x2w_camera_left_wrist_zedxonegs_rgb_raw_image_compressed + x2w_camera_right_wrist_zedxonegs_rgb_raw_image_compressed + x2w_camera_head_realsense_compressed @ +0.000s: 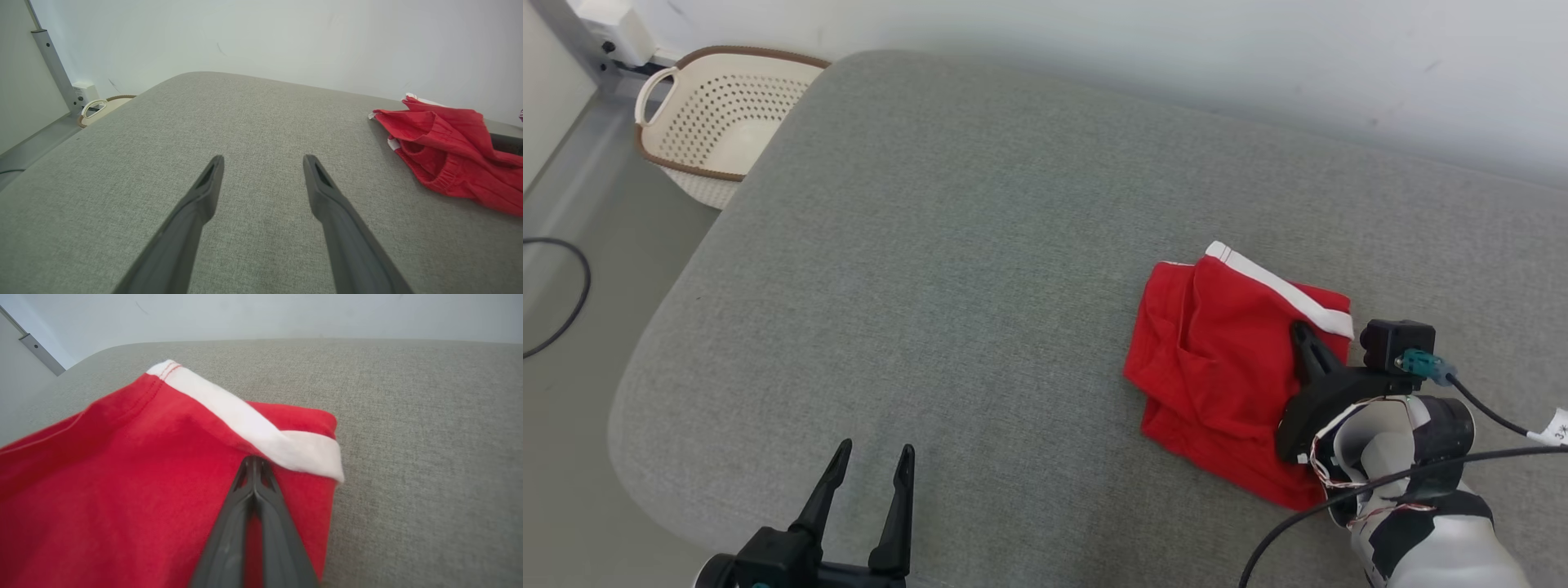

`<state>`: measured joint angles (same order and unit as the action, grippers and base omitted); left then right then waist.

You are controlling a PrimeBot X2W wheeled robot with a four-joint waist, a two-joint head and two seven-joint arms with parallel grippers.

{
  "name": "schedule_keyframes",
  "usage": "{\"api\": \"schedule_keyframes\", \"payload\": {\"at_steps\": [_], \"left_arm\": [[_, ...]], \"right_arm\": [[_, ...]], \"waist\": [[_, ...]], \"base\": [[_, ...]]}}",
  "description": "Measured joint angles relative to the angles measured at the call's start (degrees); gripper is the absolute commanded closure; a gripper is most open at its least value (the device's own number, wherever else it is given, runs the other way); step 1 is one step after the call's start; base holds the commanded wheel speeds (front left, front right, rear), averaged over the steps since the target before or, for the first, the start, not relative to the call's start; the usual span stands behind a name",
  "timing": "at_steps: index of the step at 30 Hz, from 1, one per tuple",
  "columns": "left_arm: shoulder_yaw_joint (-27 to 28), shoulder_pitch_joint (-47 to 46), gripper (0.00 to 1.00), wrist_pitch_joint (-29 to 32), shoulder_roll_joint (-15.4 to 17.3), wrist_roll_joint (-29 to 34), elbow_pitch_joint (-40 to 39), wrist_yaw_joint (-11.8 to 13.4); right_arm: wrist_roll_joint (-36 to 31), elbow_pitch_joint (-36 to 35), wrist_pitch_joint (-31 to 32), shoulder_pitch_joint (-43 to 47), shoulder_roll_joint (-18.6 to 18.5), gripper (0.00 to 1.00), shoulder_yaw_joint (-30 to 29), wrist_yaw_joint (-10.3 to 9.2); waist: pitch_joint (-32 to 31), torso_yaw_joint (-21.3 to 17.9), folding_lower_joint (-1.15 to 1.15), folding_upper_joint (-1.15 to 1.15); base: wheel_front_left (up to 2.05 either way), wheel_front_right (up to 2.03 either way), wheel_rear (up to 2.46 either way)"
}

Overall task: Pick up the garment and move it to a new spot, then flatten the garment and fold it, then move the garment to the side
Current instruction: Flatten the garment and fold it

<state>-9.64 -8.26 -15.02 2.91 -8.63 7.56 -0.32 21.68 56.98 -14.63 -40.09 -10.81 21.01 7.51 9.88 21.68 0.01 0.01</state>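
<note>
2 right jaws pinch the red garment (1217, 359).

The garment (1217, 359) was laid on the right part of the bench (980, 245), well apart from the left gripper (875, 447), which was held over the near left edge. The right gripper (1298, 328) was set on the garment's right side. A basket (707, 188) was placed on the floor (564, 490) beyond the far left corner, a cable (587, 282) nearer.
</note>
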Motion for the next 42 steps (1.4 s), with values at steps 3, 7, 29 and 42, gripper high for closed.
{"api": "schedule_keyframes", "payload": {"at_steps": [3,7,29,42], "left_arm": [[-0.36,0.01,0.00,0.00,0.00,-0.20,0.15,0.21],[-0.69,0.01,0.00,0.00,0.00,-0.42,0.22,0.45],[-1.36,0.04,0.00,0.01,-0.01,-1.57,0.15,1.43],[-0.60,0.27,0.00,0.00,0.00,-1.38,0.21,1.37]], "right_arm": [[-0.53,2.74,-0.11,-2.33,0.02,1.00,-0.59,0.00],[-1.12,4.30,-0.27,-3.47,0.34,1.00,-0.92,0.00],[-1.92,-9.34,-0.49,5.00,6.23,1.00,7.09,-0.01],[1.99,-16.59,-0.47,8.77,6.64,0.83,13.80,-0.01]], "waist": [[0.36,1.42,0.00,0.00],[0.65,2.76,0.00,0.00],[0.36,4.21,-0.01,0.00],[-0.96,2.33,-0.01,0.00]], "base": [[0.00,0.00,0.00],[0.00,0.00,0.00],[0.00,0.00,0.00],[0.00,0.00,0.00]]}}
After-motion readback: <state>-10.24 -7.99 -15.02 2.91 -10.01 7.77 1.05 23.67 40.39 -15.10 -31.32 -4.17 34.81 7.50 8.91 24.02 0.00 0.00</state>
